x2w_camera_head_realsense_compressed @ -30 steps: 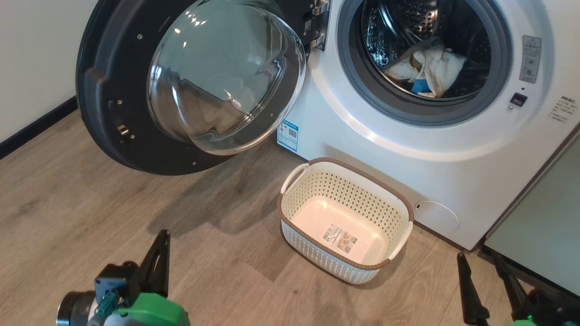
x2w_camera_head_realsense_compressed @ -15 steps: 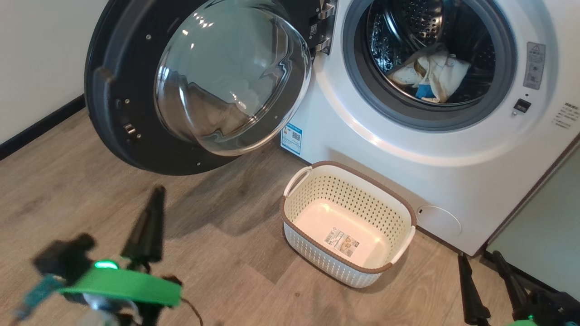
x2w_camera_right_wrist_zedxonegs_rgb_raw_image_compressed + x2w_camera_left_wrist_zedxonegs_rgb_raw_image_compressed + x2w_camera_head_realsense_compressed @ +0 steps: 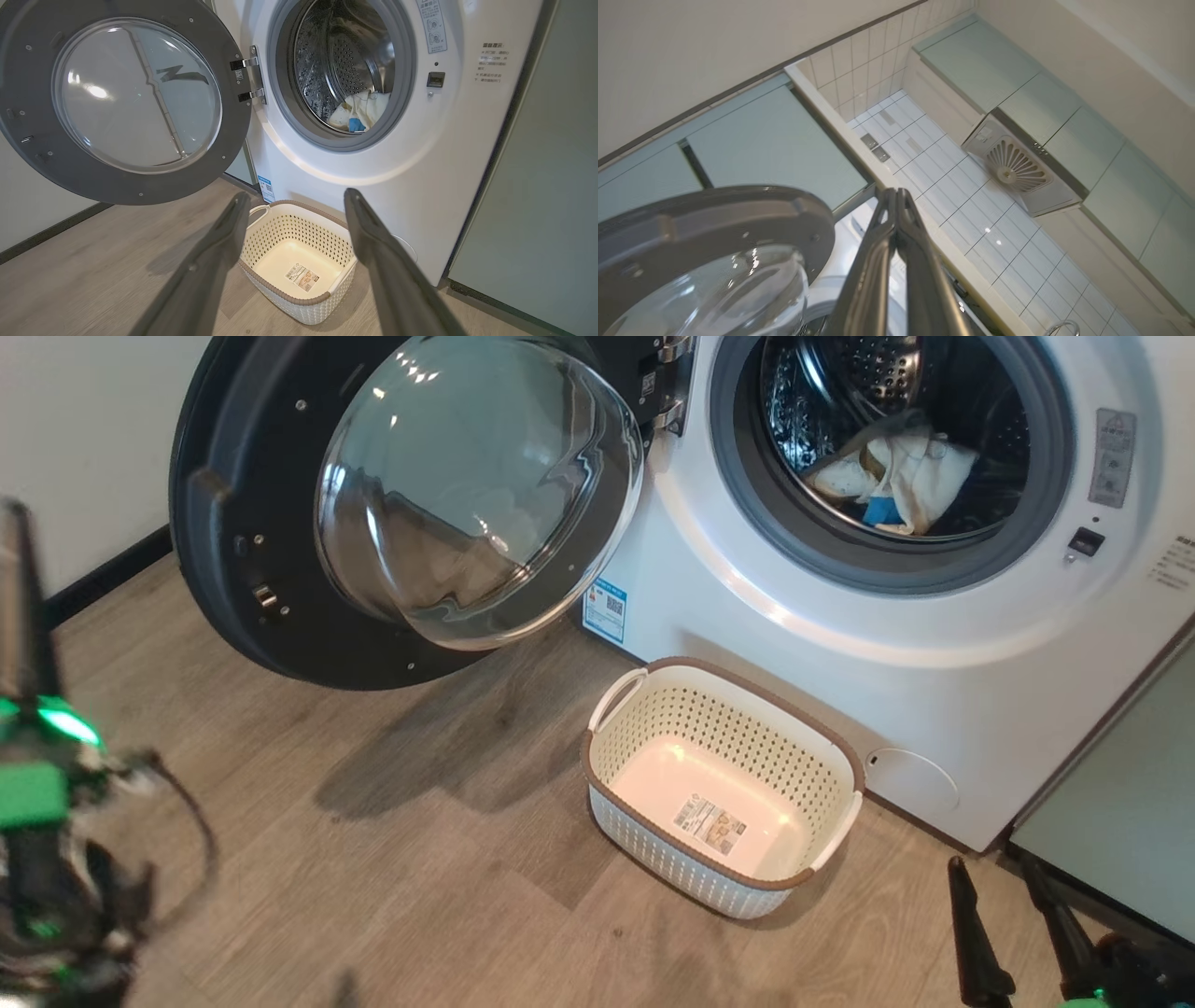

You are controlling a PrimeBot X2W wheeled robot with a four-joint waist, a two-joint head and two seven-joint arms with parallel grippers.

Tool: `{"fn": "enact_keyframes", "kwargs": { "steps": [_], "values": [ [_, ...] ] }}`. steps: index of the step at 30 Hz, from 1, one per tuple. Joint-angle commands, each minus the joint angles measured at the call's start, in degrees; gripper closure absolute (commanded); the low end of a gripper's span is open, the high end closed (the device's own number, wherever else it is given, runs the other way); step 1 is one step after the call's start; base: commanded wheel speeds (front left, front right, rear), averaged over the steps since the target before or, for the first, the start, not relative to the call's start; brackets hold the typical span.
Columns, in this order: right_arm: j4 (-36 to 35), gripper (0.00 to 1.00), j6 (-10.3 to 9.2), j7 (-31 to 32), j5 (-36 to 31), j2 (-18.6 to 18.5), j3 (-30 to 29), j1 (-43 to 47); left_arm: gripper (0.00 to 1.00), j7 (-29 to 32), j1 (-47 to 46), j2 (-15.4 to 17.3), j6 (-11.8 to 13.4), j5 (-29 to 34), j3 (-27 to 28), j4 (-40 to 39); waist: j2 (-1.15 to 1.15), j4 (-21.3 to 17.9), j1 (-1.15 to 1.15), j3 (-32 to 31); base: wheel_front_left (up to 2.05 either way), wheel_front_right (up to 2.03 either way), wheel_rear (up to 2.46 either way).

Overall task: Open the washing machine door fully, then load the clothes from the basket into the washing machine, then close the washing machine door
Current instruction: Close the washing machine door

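While the washing machine door (image 3: 411, 504) stands swung wide on its hinges at the left of the washing machine (image 3: 747, 644), the head view gives the overall state. The clothes (image 3: 910, 471), pale yellow with a blue patch, lie in the steel drum (image 3: 840, 383) behind the grey gasket. The basket (image 3: 719, 677) sits on the wooden floor (image 3: 373, 859) just in front of the machine, with nothing in it but a sticker (image 3: 709, 823). The left claw (image 3: 17, 523) is raised at the left edge and blurred, well apart from the door. The right claw (image 3: 991, 868) is low at the lower right, near a pale green cabinet (image 3: 1120, 803).

Left wrist view: the left claw points upward, its two fingers pressed together with nothing between them. The door's black rim and glass bulge lie below and to the left of them, not touched.

Right wrist view: the right claw is spread wide and holds nothing. The basket appears between its fingers, farther off, and the open drum with the clothes lies above.

Progress, as judged from these views: opening and loading look done, since the door is wide and the basket is bare. One step is left — closing the door. The raised left claw seems the likelier one to push the rim, though no contact is made yet.
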Motion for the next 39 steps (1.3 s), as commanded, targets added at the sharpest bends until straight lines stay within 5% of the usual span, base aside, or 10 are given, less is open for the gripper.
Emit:
{"fn": "enact_keyframes", "kwargs": {
  "steps": [1, 22, 31, 39],
  "values": [
    [-2.40, 0.00, -0.16, 0.02, -0.33, -0.99, 0.63, -2.01, 1.00, 0.75, -4.93, 2.97, -0.32, -1.51, 3.52, -1.20, 0.00, 0.08, 0.00, 0.40, 0.00, 0.00, 0.00],
    [-5.15, 0.00, -0.16, 2.74, -3.47, -0.99, 0.42, -4.37, 1.00, 14.91, -31.21, 22.83, -0.81, -17.38, 11.46, 44.56, 0.00, -3.51, 0.00, 5.80, 0.00, 0.00, 0.00],
    [-7.80, 0.00, -0.16, 4.38, -5.29, -1.03, 0.07, -5.29, 1.00, 20.34, -35.36, 25.36, -0.94, -20.67, 11.92, 58.41, 0.00, -5.11, 0.00, 9.62, 0.00, 0.00, 0.00],
    [-10.10, 0.00, -0.16, 6.01, -6.01, -2.19, -0.45, -6.07, 1.00, 27.06, -36.41, 26.54, -1.03, -21.71, 10.46, 62.07, 0.00, -6.57, 0.00, 12.92, 0.00, 0.00, 0.00]
  ]
}}
